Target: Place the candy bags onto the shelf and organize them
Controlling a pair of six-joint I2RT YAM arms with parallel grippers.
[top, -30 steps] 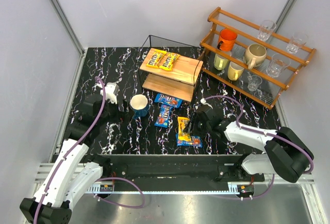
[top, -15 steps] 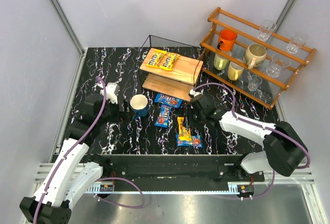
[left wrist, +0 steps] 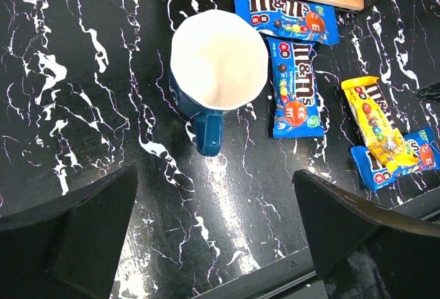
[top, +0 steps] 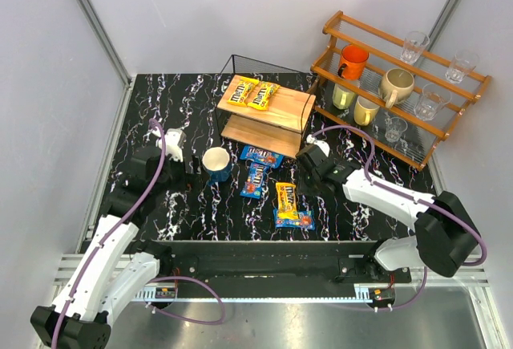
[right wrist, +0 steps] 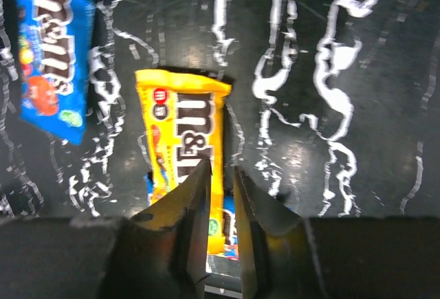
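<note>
Yellow candy bag atop blue one, rt jaws nearby, slightly apart.

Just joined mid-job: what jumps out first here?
Bright candy bags on the black marbled table: two yellow bags on top of the shelf, four loose in front, one yellow bag lying over a blue bag. A blue mug stands left of them; a wooden rack of mugs and glasses sits far right.

The table is black marble, veined white. Just ahead of the right gripper and its jaws lies a yellow packet with brown lettering, and to their left a blue packet. Ahead of the left gripper stands a dark blue mug, cream inside.
</note>
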